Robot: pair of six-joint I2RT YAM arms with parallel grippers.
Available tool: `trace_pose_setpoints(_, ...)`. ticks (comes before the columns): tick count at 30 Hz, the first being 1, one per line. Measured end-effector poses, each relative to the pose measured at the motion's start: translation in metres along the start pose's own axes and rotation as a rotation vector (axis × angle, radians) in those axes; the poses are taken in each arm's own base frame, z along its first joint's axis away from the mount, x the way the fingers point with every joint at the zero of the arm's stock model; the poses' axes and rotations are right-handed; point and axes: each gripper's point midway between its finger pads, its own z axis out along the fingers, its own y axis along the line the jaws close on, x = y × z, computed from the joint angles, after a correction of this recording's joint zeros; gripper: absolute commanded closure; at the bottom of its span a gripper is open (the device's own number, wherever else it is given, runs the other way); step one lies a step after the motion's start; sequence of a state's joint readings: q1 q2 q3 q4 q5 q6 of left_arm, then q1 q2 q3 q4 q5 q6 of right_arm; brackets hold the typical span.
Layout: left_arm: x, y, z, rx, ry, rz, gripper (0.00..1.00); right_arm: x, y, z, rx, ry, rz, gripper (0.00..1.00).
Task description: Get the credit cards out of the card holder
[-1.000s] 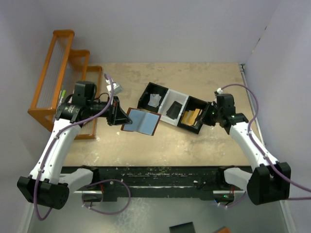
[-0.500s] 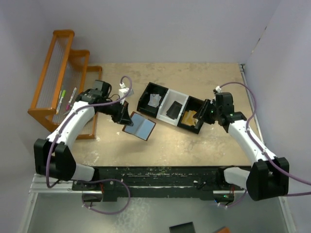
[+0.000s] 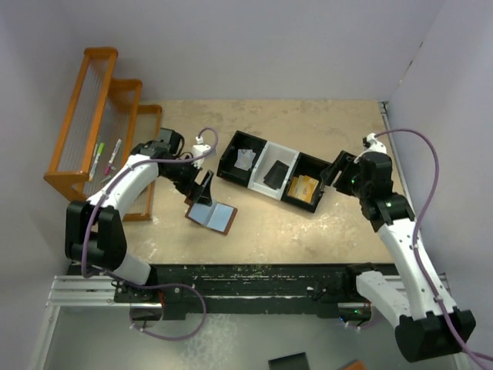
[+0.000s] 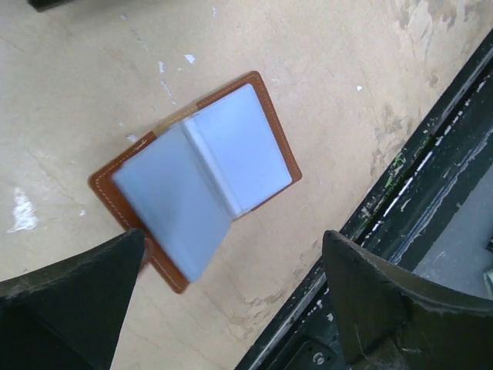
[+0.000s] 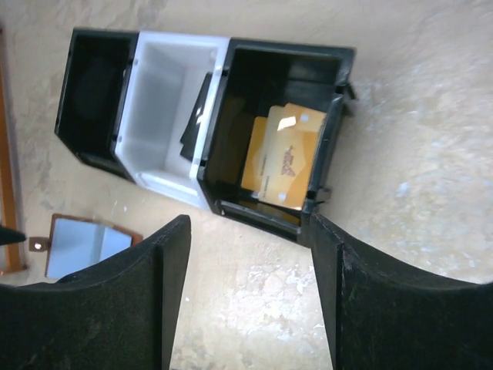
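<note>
The card holder point(image 3: 211, 215), a brown wallet with pale blue lining, lies open on the table left of centre; no cards show in it. In the left wrist view the card holder point(image 4: 196, 177) lies flat, one corner beside my left finger. My left gripper point(image 3: 204, 187) point(image 4: 233, 240) hangs wide open just above it, holding nothing. Gold-orange credit cards point(image 3: 303, 187) point(image 5: 283, 154) lie in the tray's right black compartment. A black card point(image 3: 276, 176) point(image 5: 199, 116) leans in the white middle compartment. My right gripper point(image 3: 337, 171) point(image 5: 248, 223) is open and empty, just right of the tray.
The three-compartment tray point(image 3: 231, 146) point(image 5: 223, 92) stands mid-table, a white paper scrap point(image 3: 245, 159) in its left compartment. An orange rack point(image 3: 85, 116) with pens point(image 3: 100, 158) stands at the left edge. A black rail point(image 4: 416, 177) runs along the near table edge.
My left gripper swung down toward the near side, opened and let go of the card holder, which now lies on the table. My right gripper opened and pulled back from the tray's right compartment.
</note>
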State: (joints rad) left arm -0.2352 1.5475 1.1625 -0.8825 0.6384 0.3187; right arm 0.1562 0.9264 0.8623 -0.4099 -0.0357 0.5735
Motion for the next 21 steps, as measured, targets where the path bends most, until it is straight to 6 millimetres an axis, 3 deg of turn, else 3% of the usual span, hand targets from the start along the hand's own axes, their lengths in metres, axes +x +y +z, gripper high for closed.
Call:
trace_pose_setpoints(6, -0.026, 0.004, -0.034, -0.115, -0.146, 0.097, 0.01, -0.034, -0.022, -0.035, 0.108, -0.224, -0.025, 0.29)
trace_pose_setpoints(7, -0.032, 0.005, -0.041, -0.147, -0.186, 0.121, 0.01, -0.039, -0.028, -0.040, 0.135, -0.267, -0.028, 0.21)
trace_pose_setpoints(8, -0.040, 0.006, -0.050, -0.190, -0.237, 0.149, 0.01, -0.042, -0.037, -0.043, 0.170, -0.309, -0.035, 0.02)
trace_pose_setpoints(10, -0.049, 0.014, -0.067, -0.300, -0.334, 0.198, 0.01, -0.042, -0.056, -0.048, 0.241, -0.375, -0.048, 0.00)
trace_pose_setpoints(11, -0.050, 0.030, -0.086, -0.458, -0.437, 0.233, 0.01, -0.036, -0.082, -0.047, 0.344, -0.420, -0.061, 0.00)
trace_pose_setpoints(14, -0.054, 0.047, -0.091, -0.552, -0.508, 0.256, 0.00, -0.038, -0.092, -0.043, 0.386, -0.457, -0.050, 0.00)
trace_pose_setpoints(21, -0.004, 0.103, -0.075, -0.704, -0.565, 0.101, 0.01, -0.038, -0.126, -0.038, 0.511, -0.629, -0.035, 0.00)
